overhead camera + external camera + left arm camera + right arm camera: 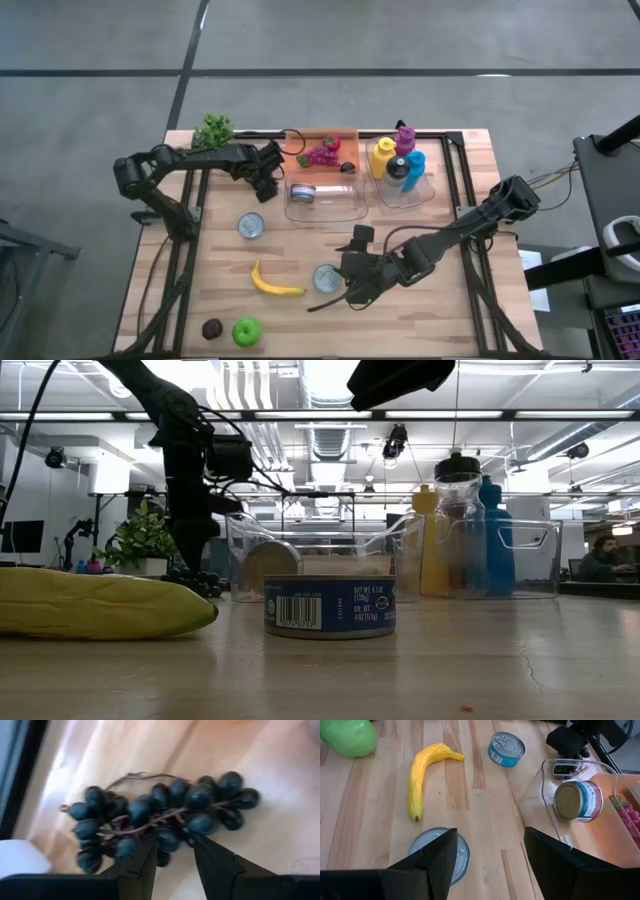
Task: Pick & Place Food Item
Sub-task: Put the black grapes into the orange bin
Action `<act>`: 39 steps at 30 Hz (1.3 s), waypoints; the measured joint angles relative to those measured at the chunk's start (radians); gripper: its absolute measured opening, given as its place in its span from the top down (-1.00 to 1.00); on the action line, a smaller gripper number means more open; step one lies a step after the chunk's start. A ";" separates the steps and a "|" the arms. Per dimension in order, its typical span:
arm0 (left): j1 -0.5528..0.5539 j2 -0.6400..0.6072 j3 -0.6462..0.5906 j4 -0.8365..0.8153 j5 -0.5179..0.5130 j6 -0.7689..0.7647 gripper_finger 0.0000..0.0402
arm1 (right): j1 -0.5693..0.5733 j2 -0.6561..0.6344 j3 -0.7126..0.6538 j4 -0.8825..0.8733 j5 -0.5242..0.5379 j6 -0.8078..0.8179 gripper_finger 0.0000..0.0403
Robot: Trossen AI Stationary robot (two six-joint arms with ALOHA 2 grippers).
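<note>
A bunch of dark blue grapes (pixel 165 812) lies on the wooden table beside the clear bin. My left gripper (pixel 172 842) is open right over it. Its fingertips stand on either side of a few grapes at one long side of the bunch. In the low view the bunch (pixel 200 582) rests on the table under that arm. My right gripper (pixel 490 832) is open and hovers over the middle of the table. A tin can (pixel 437 855) lies flat below its left finger. It touches nothing. My left gripper comes at the grape bunch from above, fingers apart around a few grapes (pixel 162 856) at its edge. The bunch lies flat on the table. Whether the fingertips (pixel 145 852) touch the grapes, I cannot tell.
Near the front lie a banana (pixel 272 283), a green apple (pixel 246 331) and a dark round item (pixel 211 328). A second can (pixel 251 226) sits mid-left. The clear bin (pixel 340 205) holds a can on its side. Behind are an orange tray of purple grapes (pixel 322 155), a bottle bin (pixel 400 165) and a green plant (pixel 213 130).
</note>
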 joint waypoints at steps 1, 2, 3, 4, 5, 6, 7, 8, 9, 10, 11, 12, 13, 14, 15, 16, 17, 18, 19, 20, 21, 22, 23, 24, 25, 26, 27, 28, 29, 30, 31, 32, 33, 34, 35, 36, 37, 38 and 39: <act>0.000 0.000 0.000 -0.002 0.017 0.000 0.34 | 0.000 0.000 0.000 0.000 0.000 0.000 -0.11; 0.000 0.000 0.000 -0.002 0.033 0.000 0.34 | 0.000 0.000 0.000 0.000 0.000 0.000 -0.11; 0.000 0.000 0.000 -0.001 0.040 0.000 0.34 | 0.000 0.000 0.000 0.000 0.000 0.000 -0.11; 0.000 0.000 0.000 -0.001 0.041 0.000 0.34 | 0.000 0.000 0.000 0.000 0.000 0.000 -0.11; 0.000 0.000 0.000 -0.001 0.041 0.000 0.35 | 0.000 0.000 0.000 0.000 0.000 0.000 -0.11; 0.000 0.000 0.000 -0.001 0.040 0.000 0.35 | 0.000 0.000 0.000 0.000 0.000 0.000 -0.11; 0.000 0.000 0.000 -0.001 0.037 0.000 0.36 | 0.000 0.000 0.000 0.000 0.000 0.000 -0.11; 0.000 0.000 0.000 -0.001 0.034 0.000 0.36 | 0.000 0.000 0.000 0.000 0.000 0.000 -0.11; 0.001 0.000 0.000 -0.001 0.032 0.000 0.35 | 0.000 0.000 0.000 0.000 0.000 0.000 -0.11; 0.001 0.000 0.000 -0.001 0.030 0.005 0.35 | 0.000 0.000 0.000 0.000 0.000 0.001 -0.11; 0.001 0.000 0.000 -0.001 0.025 0.018 0.34 | 0.000 0.000 0.001 0.000 0.000 0.001 -0.11; 0.001 0.000 0.000 -0.001 0.018 0.036 0.34 | 0.000 0.000 0.001 0.000 0.000 0.002 -0.11; 0.001 0.000 0.000 -0.001 0.013 0.049 0.34 | 0.000 0.000 0.001 0.000 0.000 0.002 -0.11; 0.001 0.000 0.000 -0.001 0.011 0.054 0.34 | 0.000 0.000 0.001 0.000 0.000 0.002 -0.11; 0.001 0.000 0.000 -0.001 0.009 0.056 0.34 | 0.000 0.000 0.001 0.001 0.000 0.003 -0.11; 0.001 0.000 0.000 0.000 0.007 0.056 0.34 | 0.000 0.000 0.001 0.001 0.000 0.003 -0.11; 0.001 0.000 0.000 0.000 0.007 0.056 0.35 | 0.000 0.000 0.001 0.001 0.000 0.003 -0.11; 0.001 0.000 -0.001 0.000 0.007 0.056 0.35 | 0.000 0.000 0.001 0.001 0.000 0.003 -0.11; 0.001 0.000 -0.001 0.000 0.007 0.057 0.36 | 0.000 0.000 0.001 0.001 0.000 0.003 -0.11; 0.001 0.000 -0.001 0.000 0.004 0.057 0.36 | 0.000 0.000 0.001 0.001 0.000 0.003 -0.11; 0.001 0.000 -0.001 0.000 -0.003 0.057 0.37 | 0.000 0.000 0.001 0.001 0.000 0.003 -0.11; 0.001 0.000 -0.001 0.000 -0.007 0.059 0.37 | 0.000 0.000 0.001 0.001 0.000 0.003 -0.11; 0.001 0.000 -0.001 -0.001 -0.011 0.060 0.37 | 0.000 0.000 0.001 0.001 0.000 0.003 -0.11; 0.002 0.000 -0.001 -0.001 -0.012 0.068 0.37 | 0.000 -0.001 0.001 0.001 0.000 0.003 -0.11; 0.002 0.000 -0.001 -0.001 -0.012 0.074 0.37 | 0.000 -0.001 0.002 0.001 0.000 0.002 -0.11; 0.002 0.000 -0.001 -0.001 -0.012 0.075 0.36 | 0.000 -0.001 0.002 0.001 0.000 0.002 -0.11; 0.002 0.000 -0.002 0.001 -0.012 0.075 0.36 | 0.000 -0.001 0.002 0.001 0.000 0.002 -0.11; 0.002 0.000 -0.008 0.012 -0.012 0.075 0.36 | 0.000 -0.001 0.002 0.001 0.000 0.001 -0.11; 0.002 0.000 -0.017 0.025 -0.012 0.075 0.36 | 0.000 -0.002 0.002 0.001 0.000 0.000 -0.11; 0.002 0.000 -0.029 0.032 -0.012 0.076 0.36 | 0.000 -0.002 0.002 0.001 0.000 0.000 -0.11; 0.003 0.000 -0.040 0.033 -0.012 0.079 0.37 | 0.000 -0.002 0.002 0.001 0.000 0.000 -0.11; 0.003 0.000 -0.050 0.034 -0.013 0.088 0.37 | 0.000 -0.002 0.002 0.002 0.000 0.000 -0.11; 0.003 0.000 -0.058 0.044 -0.014 0.093 0.37 | 0.000 -0.002 0.002 0.002 0.000 0.000 -0.11; 0.003 0.000 -0.065 0.054 -0.015 0.093 0.38 | 0.000 -0.002 0.002 0.002 0.000 0.000 -0.11; 0.003 0.000 -0.069 0.056 -0.015 0.094 0.39 | -0.001 -0.002 0.002 0.002 0.000 0.000 -0.11; 0.003 0.000 -0.073 0.057 -0.017 0.094 0.41 | -0.001 -0.002 0.002 0.002 0.000 -0.001 -0.11; 0.003 0.000 -0.076 0.062 -0.022 0.095 0.43 | -0.001 -0.002 0.002 0.003 0.000 -0.002 -0.11; 0.003 0.000 -0.078 0.071 -0.032 0.097 0.46 | -0.001 -0.002 0.002 0.004 0.000 -0.003 -0.11; 0.003 0.000 -0.078 0.074 -0.038 0.101 0.50 | -0.001 -0.002 0.002 0.005 0.000 -0.003 -0.11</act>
